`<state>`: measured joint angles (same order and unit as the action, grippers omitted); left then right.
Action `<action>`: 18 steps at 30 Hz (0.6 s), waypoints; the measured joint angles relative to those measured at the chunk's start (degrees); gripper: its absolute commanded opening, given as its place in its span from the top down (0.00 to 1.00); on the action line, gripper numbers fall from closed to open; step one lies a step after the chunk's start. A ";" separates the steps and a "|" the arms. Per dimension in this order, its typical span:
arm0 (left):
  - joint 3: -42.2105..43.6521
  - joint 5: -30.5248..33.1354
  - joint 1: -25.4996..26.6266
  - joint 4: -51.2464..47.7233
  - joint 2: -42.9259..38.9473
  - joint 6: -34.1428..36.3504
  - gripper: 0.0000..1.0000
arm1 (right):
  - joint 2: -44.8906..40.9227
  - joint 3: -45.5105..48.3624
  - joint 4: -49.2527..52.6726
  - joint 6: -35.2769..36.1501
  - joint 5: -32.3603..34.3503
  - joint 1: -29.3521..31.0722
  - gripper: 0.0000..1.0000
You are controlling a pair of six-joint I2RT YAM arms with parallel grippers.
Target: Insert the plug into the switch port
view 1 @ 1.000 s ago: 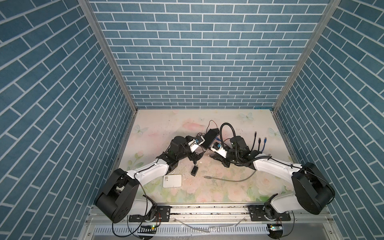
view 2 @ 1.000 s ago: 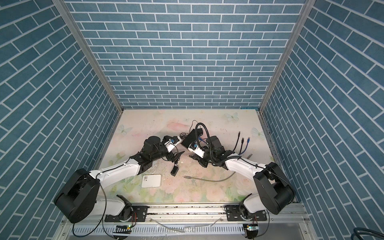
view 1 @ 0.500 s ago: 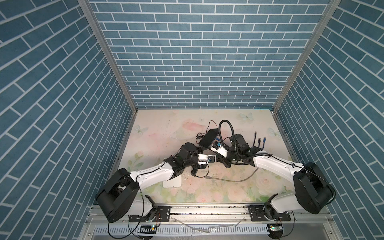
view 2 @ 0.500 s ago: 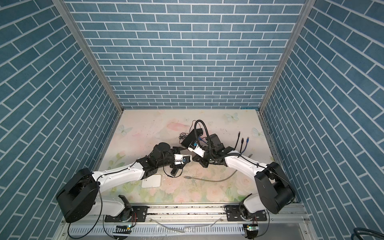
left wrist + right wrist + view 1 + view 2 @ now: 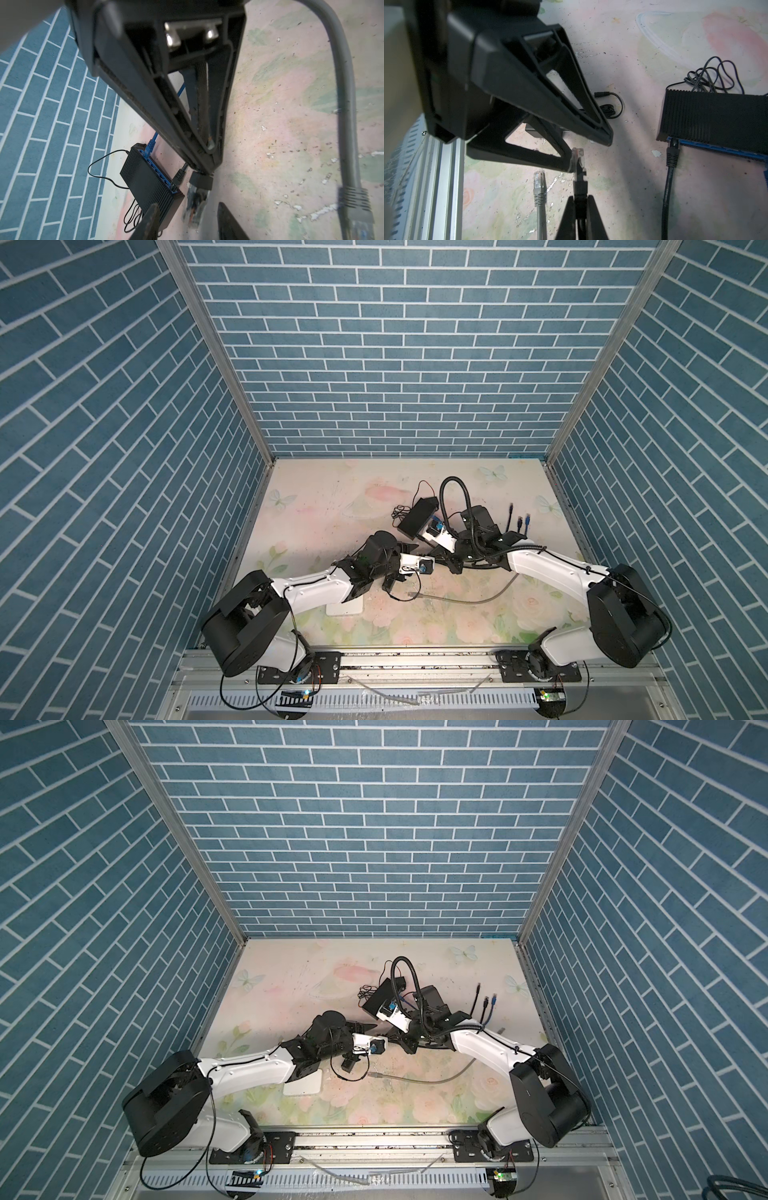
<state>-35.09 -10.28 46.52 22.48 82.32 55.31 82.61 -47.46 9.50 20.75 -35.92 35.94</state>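
The right hand [image 5: 580, 199] was shut tight on a black cable [image 5: 580, 186], just behind its clear plastic plug [image 5: 577, 158]. The plug stuck out past the tips of that hand. It was not in any hole of the switch.

The left hand [image 5: 588, 153] was open, with one finger on each side of the plug. One fingertip [image 5: 564, 164] was right beside the plug, and I could not tell if it touched. The other fingertip [image 5: 607, 139] was a little way off. In the left wrist view the plug [image 5: 195, 205] looked blurry between the two fingers of the left hand [image 5: 188, 204].

The black ribbed switch box with a blue front [image 5: 716, 116] lay on the pink and green flowery counter [image 5: 654, 197]. It was near the plug but apart from it. In both top views the switch [image 5: 417, 517] [image 5: 380, 994] sat a bit past the two hands, toward the back wall.

A second black cable [image 5: 671, 160] was plugged into the hole at one end of the switch. A blue cable [image 5: 150, 143] was plugged in at the other end.

A grey cable with a clear plug [image 5: 539, 187] lay loose on the counter, just beside the held plug. A flat white box [image 5: 345, 608] lay partly under the left arm.
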 measured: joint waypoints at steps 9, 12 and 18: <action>0.46 -0.55 0.04 2.78 0.66 -0.35 0.69 | -0.02 0.00 -0.11 -1.25 -0.83 -0.15 1.00; 0.74 -1.14 0.11 2.82 0.63 -0.44 0.74 | -0.02 0.00 -0.11 -1.46 -0.94 -0.35 1.00; 1.07 -1.60 0.26 2.73 0.48 -0.50 0.80 | -0.02 0.00 -0.13 -1.49 -1.36 -0.46 1.00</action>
<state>-34.02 -11.88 46.78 25.21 82.81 54.81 82.59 -47.46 9.37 19.27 -37.28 35.48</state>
